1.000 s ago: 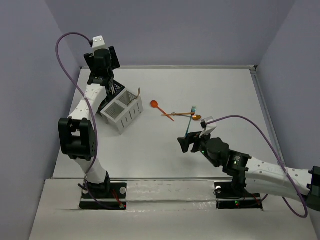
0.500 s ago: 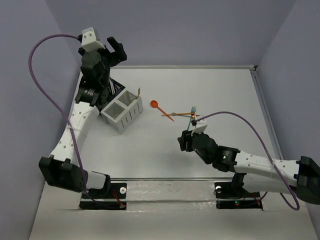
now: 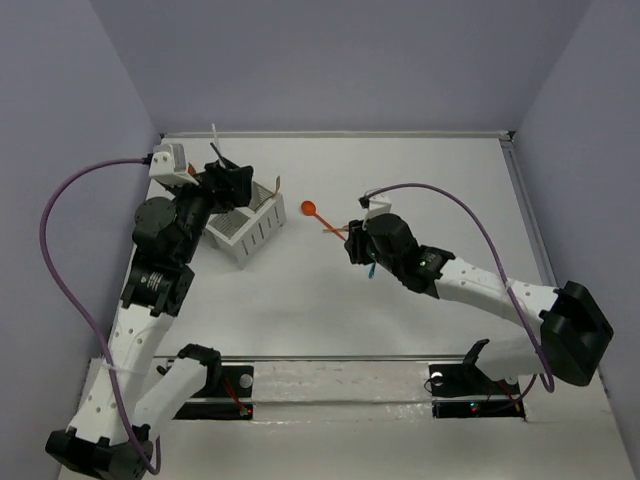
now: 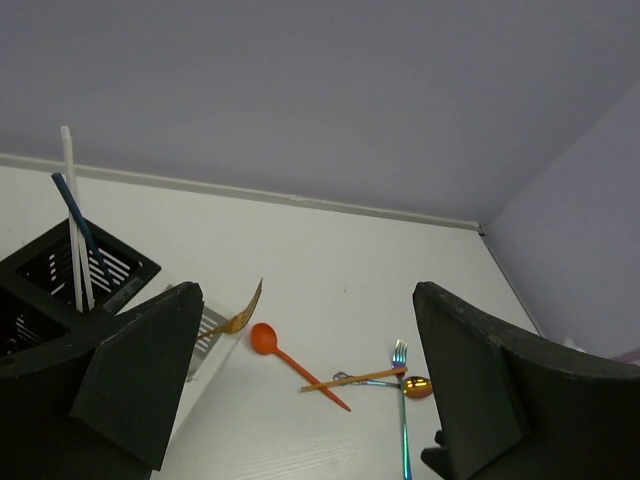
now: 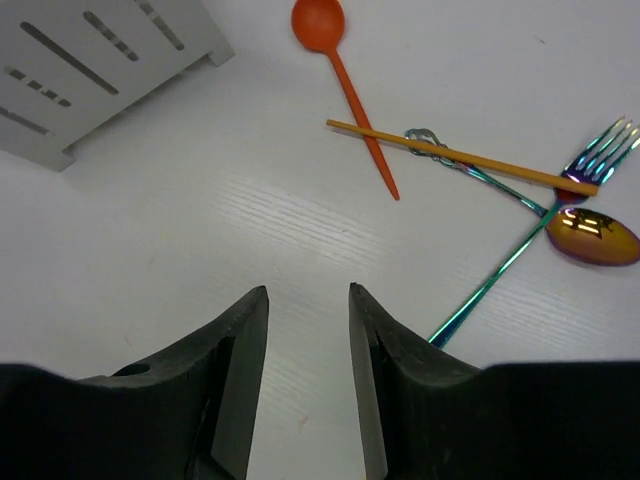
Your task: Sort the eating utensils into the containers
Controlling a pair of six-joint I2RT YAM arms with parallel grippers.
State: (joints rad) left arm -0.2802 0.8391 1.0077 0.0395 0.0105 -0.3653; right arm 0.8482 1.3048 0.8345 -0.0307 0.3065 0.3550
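**Left gripper** (image 4: 308, 300): jaws spread wide and empty, above the black slotted caddy (image 4: 95, 268), which holds 2 white sticks (image 4: 70, 180) and 1 dark blue stick (image 4: 78, 222).

**Right gripper** (image 5: 305, 295): jaws narrowed to a slim gap, nothing between them, low over the white table (image 5: 200, 200).

Ahead of the right gripper lie 1 orange plastic spoon (image 5: 345, 90), 1 orange chopstick (image 5: 460, 155), 1 iridescent teal fork (image 5: 525, 240) and 1 gold spoon (image 5: 595, 235). The chopstick crosses the spoon handle.

Left gripper (image 3: 228, 178) rose clear of the black caddy (image 4: 95, 268); right gripper (image 3: 357, 246) advanced toward the orange spoon (image 3: 310, 208), jaws narrowing
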